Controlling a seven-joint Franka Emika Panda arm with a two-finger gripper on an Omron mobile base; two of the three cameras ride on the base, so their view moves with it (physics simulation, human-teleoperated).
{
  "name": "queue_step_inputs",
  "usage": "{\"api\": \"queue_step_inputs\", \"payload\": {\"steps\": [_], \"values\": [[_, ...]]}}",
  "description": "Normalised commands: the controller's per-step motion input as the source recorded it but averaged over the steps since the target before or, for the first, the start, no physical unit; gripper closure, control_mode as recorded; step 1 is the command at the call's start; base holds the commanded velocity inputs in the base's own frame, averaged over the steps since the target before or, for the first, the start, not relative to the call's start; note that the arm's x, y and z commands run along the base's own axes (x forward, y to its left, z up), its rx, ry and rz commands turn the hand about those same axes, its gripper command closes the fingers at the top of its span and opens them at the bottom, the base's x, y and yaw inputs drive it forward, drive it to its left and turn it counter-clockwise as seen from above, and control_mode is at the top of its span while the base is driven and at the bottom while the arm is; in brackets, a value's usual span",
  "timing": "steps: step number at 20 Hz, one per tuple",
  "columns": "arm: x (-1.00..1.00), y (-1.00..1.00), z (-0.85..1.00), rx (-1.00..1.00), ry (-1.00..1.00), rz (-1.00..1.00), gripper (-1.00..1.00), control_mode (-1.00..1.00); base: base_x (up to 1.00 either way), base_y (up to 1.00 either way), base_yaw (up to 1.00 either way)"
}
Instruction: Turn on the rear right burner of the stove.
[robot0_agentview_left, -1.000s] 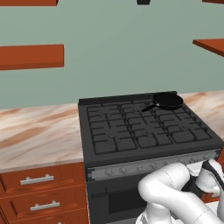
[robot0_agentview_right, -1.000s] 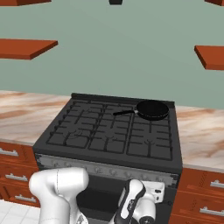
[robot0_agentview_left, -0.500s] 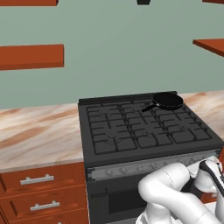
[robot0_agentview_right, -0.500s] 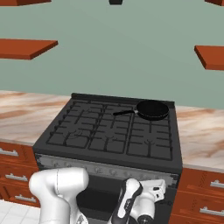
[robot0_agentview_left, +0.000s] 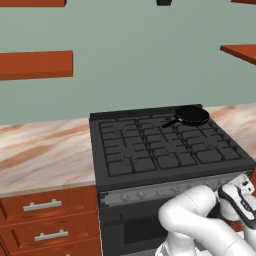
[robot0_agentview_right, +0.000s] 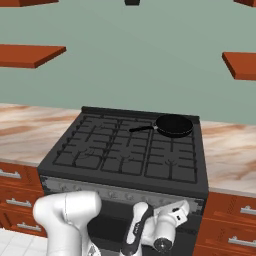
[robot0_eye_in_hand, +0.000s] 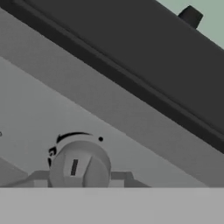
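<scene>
The dark stove (robot0_agentview_left: 165, 150) (robot0_agentview_right: 125, 155) has black grates, and a black pan (robot0_agentview_left: 191, 115) (robot0_agentview_right: 174, 125) covers its rear right burner. My gripper (robot0_agentview_right: 183, 207) (robot0_agentview_left: 244, 185) is low in front of the stove, at the right end of the silver knob strip (robot0_agentview_right: 115, 192). In the hand view a round grey knob (robot0_eye_in_hand: 78, 164) with a dark pointer mark is very close. Pale fingertips (robot0_eye_in_hand: 38, 177) flank it on both sides, the gripper (robot0_eye_in_hand: 79, 178) open around it. I cannot tell whether the pads touch the knob.
Marble counters (robot0_agentview_left: 45, 150) (robot0_agentview_right: 230, 150) run on both sides of the stove, over wooden drawers (robot0_agentview_left: 45, 205). Wooden shelves (robot0_agentview_right: 30, 52) hang on the green wall. My white arm (robot0_agentview_right: 70, 215) stands in front of the oven door.
The hand has rolled while staying at the knob strip. The stove and the pan have not moved.
</scene>
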Motion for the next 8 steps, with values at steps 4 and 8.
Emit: {"api": "queue_step_inputs", "payload": {"steps": [4,8], "values": [[0.26,0.00,-0.13,-0.62,0.14,0.25,1.00,-1.00,0.00,0.00,0.00],[0.21,0.00,-0.18,-0.57,0.08,0.30,1.00,-1.00,0.00,0.00,0.00]]}}
